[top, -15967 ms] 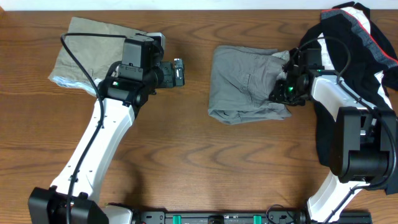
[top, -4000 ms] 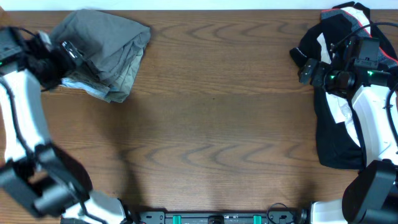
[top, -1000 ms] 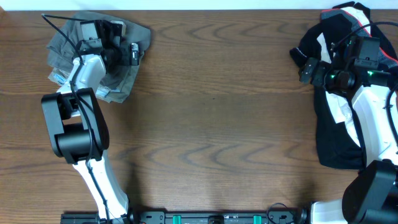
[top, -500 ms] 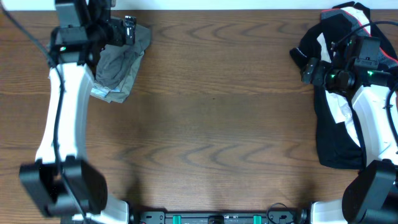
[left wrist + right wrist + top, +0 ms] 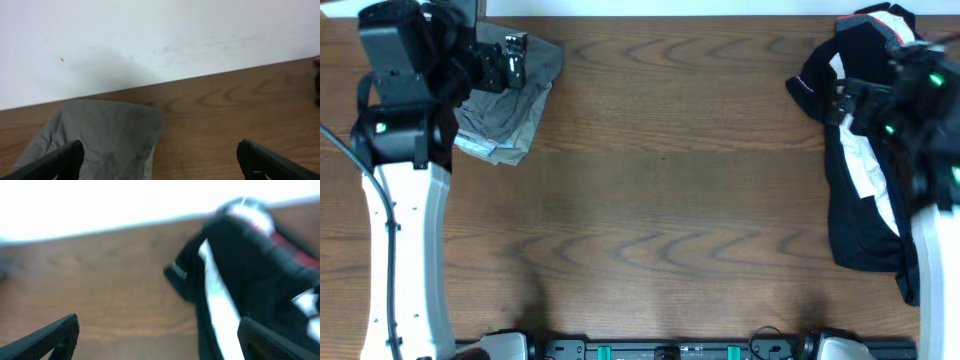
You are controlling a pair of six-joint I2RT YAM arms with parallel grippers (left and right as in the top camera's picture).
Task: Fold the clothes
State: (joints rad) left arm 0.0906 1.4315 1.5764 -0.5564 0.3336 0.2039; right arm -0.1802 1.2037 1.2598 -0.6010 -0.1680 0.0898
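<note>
**Surface.** Brown wooden table with a strong wavy grain, bare across its middle. A black rail with green clips runs along the near edge.

**Room.** Plain white wall directly behind the far edge of the table. It carries a faint grey smudge and one small red speck.

**Item 1.** Grey shorts, bundled at the far left corner, close to the wall. A paler layer, the khaki shorts, shows beneath them at the near edge.

**Item 2.** Black top with white and red stripes, heaped at the far right and trailing toward the near edge. It is well apart from the grey shorts.

**Item 3.** Left gripper, above the far edge of the grey shorts. Its fingers are spread wide with nothing between them, released. Its white arm runs up the left side of the table.

**Item 4.** Right gripper, over the black top. The overhead view of it is motion-blurred. The wrist view shows both fingers spread wide and empty, released.
</note>
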